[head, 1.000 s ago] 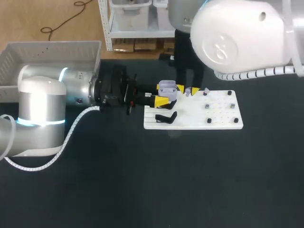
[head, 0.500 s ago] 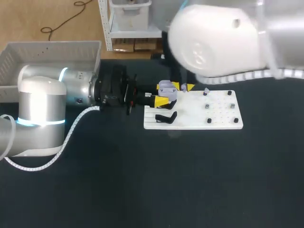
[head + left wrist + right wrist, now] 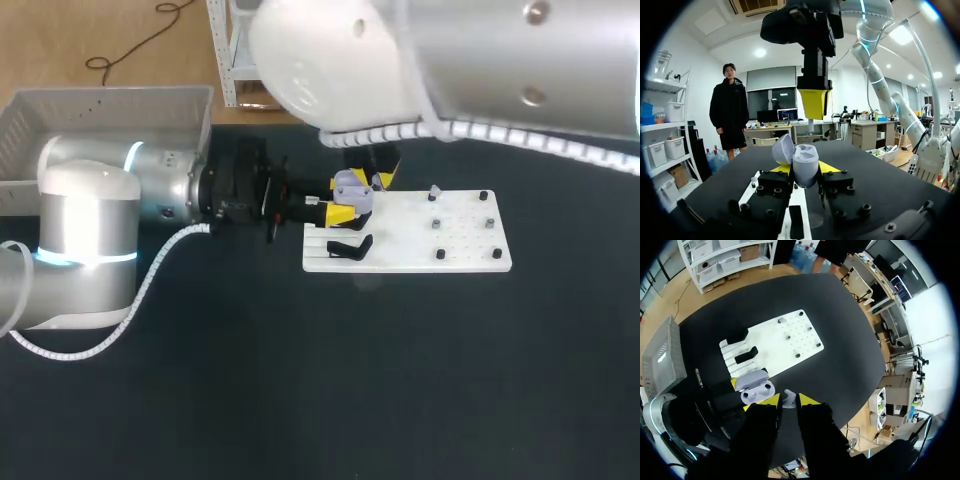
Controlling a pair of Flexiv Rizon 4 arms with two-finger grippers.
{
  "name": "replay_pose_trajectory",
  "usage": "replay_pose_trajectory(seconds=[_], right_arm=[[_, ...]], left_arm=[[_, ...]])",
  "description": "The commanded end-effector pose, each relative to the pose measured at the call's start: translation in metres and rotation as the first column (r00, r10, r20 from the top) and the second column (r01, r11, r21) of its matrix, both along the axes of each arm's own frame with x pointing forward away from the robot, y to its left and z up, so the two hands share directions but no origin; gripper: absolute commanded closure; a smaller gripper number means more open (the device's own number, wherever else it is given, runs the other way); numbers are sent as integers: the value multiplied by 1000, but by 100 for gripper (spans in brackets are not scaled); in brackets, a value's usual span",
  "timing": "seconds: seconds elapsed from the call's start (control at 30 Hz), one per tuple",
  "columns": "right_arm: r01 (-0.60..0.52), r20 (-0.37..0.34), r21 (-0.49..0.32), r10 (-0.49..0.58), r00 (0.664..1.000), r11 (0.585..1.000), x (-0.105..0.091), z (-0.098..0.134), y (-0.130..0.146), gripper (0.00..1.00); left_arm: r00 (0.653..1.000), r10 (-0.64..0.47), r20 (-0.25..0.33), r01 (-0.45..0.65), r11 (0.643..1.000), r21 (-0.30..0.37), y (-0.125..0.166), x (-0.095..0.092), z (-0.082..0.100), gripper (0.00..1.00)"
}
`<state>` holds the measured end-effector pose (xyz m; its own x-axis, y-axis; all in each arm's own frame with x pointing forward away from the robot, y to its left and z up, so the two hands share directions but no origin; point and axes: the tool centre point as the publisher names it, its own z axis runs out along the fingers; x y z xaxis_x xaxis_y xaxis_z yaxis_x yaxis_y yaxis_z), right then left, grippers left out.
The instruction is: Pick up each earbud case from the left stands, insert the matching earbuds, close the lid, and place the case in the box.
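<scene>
Lavender all round: holding the case (image 3: 756,388), lid flipped open, clamped in the left gripper (image 3: 803,168) at the board's (image 3: 470,262) left end, while pinching an earbud (image 3: 789,399) in the right gripper (image 3: 788,401) above and just beside it. Looks like a short drop, target just ahead of the right tips and slightly to one side, so probably needs a small nudge before lowering.
</scene>
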<state>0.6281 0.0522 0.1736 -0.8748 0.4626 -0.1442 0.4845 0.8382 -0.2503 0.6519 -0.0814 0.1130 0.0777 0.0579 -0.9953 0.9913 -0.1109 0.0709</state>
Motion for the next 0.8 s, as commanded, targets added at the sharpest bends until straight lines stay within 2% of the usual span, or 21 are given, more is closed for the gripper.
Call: replay_pose_trajectory(seconds=[0.03, 0.33, 0.8], right_arm=[[9, -14, -11, -9, 1000, 1000, 3, -1, 1, 100], [21, -22, -5, -22, 1000, 1000, 5, -3, 5, 100], [81, -15, 60, -80, 997, 995, 13, -7, 13, 100]], left_arm=[[999, 21, 27, -21, 1000, 8, -2, 0, 0, 100], [999, 30, 43, -30, 999, 19, -1, 1, -2, 100], [999, 36, 16, -36, 999, 18, -2, -2, -5, 100]])
